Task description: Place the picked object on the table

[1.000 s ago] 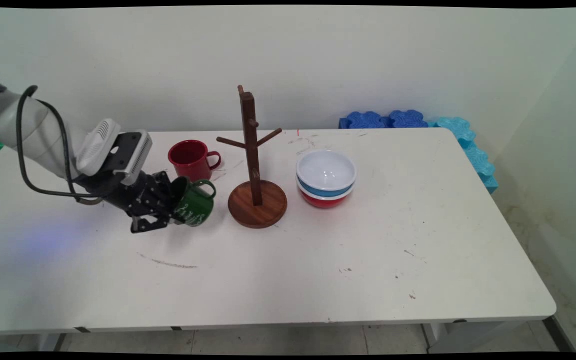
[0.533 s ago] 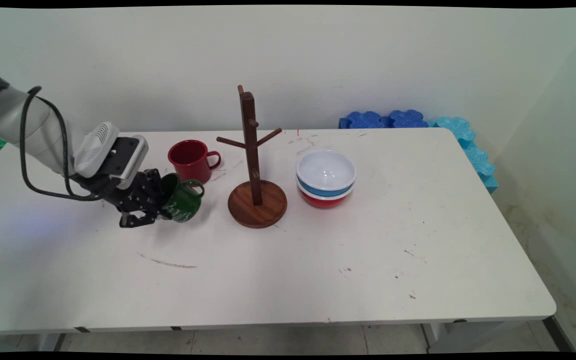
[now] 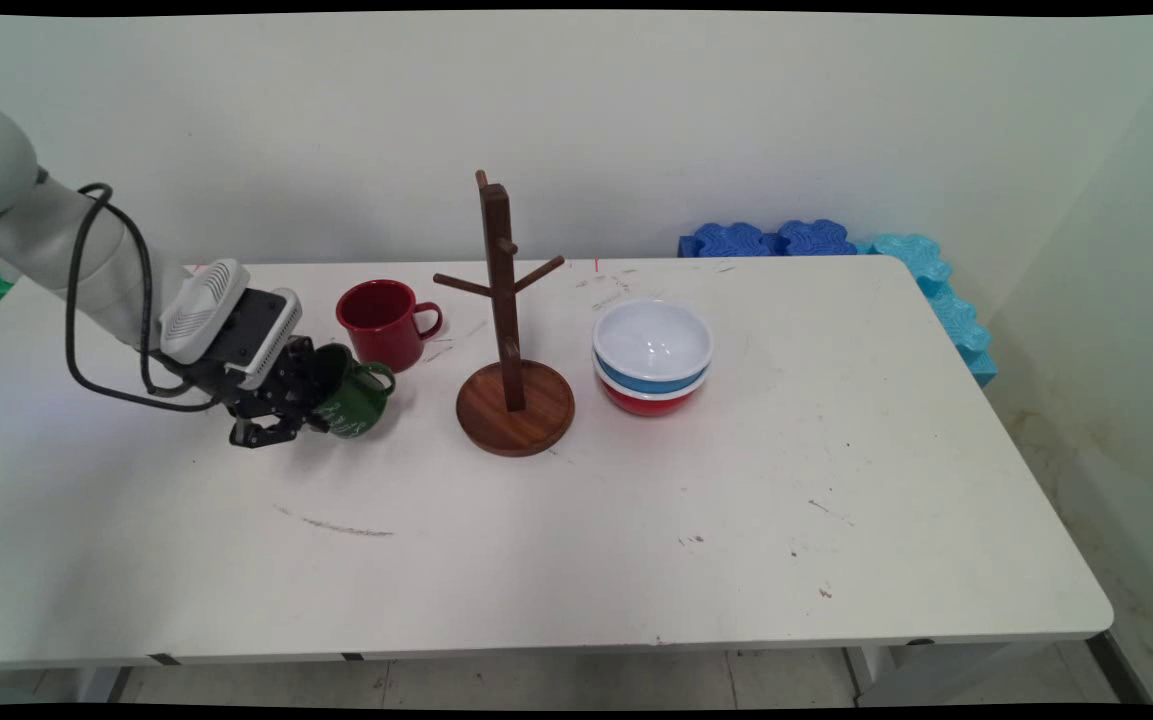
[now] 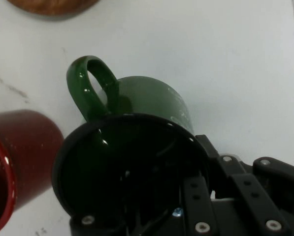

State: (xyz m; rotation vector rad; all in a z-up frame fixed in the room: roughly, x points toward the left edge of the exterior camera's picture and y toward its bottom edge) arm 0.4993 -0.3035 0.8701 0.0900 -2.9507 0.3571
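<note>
Since a second ago the gripper point(image 3: 308, 402) has drawn back toward the left and a little farther up the worktop point(image 3: 636, 520), carrying the green mug point(image 3: 351, 400) with it; the mug now sits nearer the red mug point(image 3: 383, 320) and well clear of the wooden mug tree point(image 3: 511, 330). The gripper is clamped on the green mug's rim, one finger point(image 4: 198, 196) inside the dark mouth, the other outside. The mug is tipped on its side, its looped handle point(image 4: 90, 86) up and glossy, enamel-like. The hand view cuts off the red mug at the left edge and shows only a sliver of the tree's round base point(image 4: 53, 6). Three stacked bowls point(image 3: 652, 355), white over blue over red, stand unmoved right of the tree.
</note>
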